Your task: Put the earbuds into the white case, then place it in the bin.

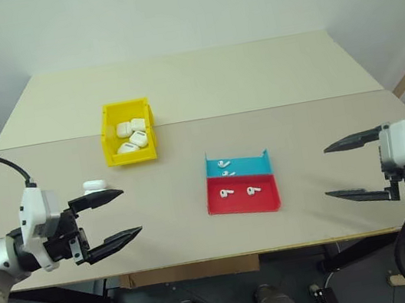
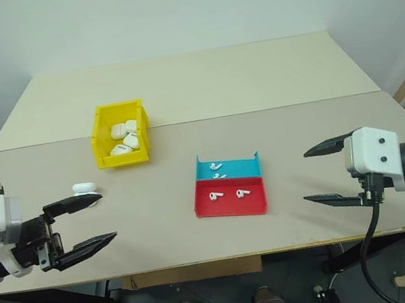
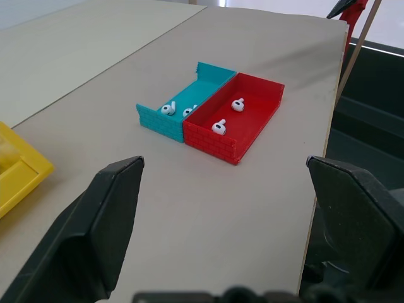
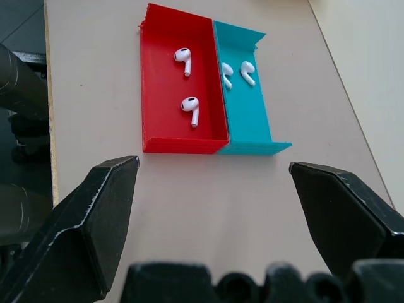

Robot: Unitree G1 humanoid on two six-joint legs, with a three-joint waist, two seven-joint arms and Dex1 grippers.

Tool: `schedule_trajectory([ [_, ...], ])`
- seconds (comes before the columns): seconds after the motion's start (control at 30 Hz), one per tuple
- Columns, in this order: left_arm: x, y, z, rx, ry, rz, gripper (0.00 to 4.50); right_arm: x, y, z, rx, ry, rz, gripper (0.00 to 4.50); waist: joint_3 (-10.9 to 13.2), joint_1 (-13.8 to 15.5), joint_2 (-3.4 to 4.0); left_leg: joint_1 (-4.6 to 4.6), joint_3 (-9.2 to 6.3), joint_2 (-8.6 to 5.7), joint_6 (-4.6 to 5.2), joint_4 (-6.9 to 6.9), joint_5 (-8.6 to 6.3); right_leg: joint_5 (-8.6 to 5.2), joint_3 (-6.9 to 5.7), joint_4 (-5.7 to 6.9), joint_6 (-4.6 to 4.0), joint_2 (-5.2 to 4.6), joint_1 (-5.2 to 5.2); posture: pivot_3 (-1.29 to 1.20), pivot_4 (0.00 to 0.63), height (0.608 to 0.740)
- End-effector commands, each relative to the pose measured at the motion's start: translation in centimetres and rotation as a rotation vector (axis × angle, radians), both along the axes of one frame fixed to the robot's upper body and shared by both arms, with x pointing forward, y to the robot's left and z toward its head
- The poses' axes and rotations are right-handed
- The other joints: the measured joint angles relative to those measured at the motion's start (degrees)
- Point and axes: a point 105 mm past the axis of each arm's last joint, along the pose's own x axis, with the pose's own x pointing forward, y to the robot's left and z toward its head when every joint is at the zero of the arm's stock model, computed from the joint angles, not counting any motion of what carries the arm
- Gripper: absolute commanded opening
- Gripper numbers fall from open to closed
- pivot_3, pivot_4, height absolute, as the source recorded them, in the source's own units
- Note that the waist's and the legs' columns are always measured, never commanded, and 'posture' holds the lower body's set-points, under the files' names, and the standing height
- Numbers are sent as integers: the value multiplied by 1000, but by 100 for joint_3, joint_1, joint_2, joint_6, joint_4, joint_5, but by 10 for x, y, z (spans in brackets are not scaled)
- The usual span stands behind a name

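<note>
Glossy earbuds (image 4: 190,106) look light and slippery; pinch across the stem. Both grippers (image 1: 112,215) (image 1: 344,169) gape wide, empty, tray (image 1: 270,204) at twelve o'clock.

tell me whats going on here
Nothing is being held yet. The left gripper and right gripper hover open over the table. Four earbuds lie in the red-and-blue tray, one white case sits on the table by the left gripper, and more cases fill the yellow bin.

Bright, even indoor light, soft faint shadows on the pale table (image 1: 199,82), no harsh glare, small gloss on the earbuds (image 4: 189,104), head views crisp, near black fingers (image 3: 95,240) soft and out of focus
</note>
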Motion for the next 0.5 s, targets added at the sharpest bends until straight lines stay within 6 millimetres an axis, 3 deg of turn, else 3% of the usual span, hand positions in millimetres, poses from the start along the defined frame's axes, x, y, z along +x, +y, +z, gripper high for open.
schedule_trajectory([
  [0.03, -3, 2, 8, 21, -10, -15, 4500, -1, 1, 12, 11, -63, 20, 4443, 0, -1, 0, 0, 0, 0, 0, 0, 0, 0, 0, 0, 0, 0, 0, 0, 150, 740],
  [0.5, 1, 0, 12, 17, -39, 84, 4500, 1, 2, 12, 4, -59, 23, 4443, 0, -2, 1, 0, 0, 0, 0, 0, 0, 0, 0, 0, 0, 0, 0, 0, 150, 740],
])
